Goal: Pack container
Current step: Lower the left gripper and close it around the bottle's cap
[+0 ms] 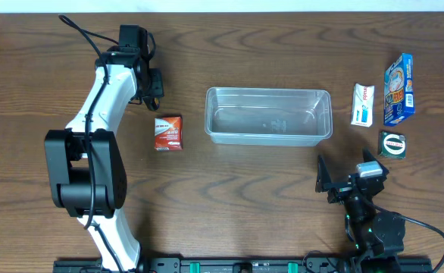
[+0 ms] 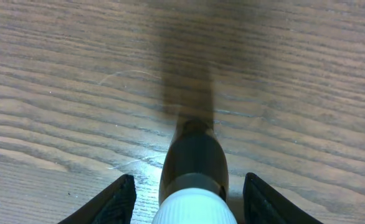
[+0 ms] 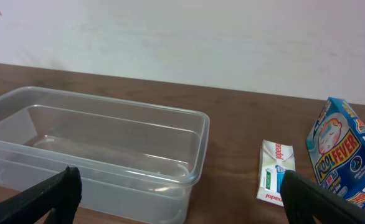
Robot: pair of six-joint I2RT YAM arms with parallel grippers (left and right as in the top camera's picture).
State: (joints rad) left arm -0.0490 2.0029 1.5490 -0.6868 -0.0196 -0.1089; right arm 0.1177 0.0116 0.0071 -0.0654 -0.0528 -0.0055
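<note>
- wood table [image 1: 282,212]: empty container [image 1: 267,114] centred, within both arms' reach.
- right gripper [image 3: 182,199] spread wide, empty, facing it.
- left gripper [image 2: 192,190] half-parted round a dark cylinder [image 2: 194,152]; perhaps gripped, cannot be told.

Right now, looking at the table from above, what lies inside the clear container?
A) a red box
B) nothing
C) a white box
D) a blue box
B: the container shows only its bare see-through floor, while the red box, the blue box and the white box all lie on the table outside it.
</note>
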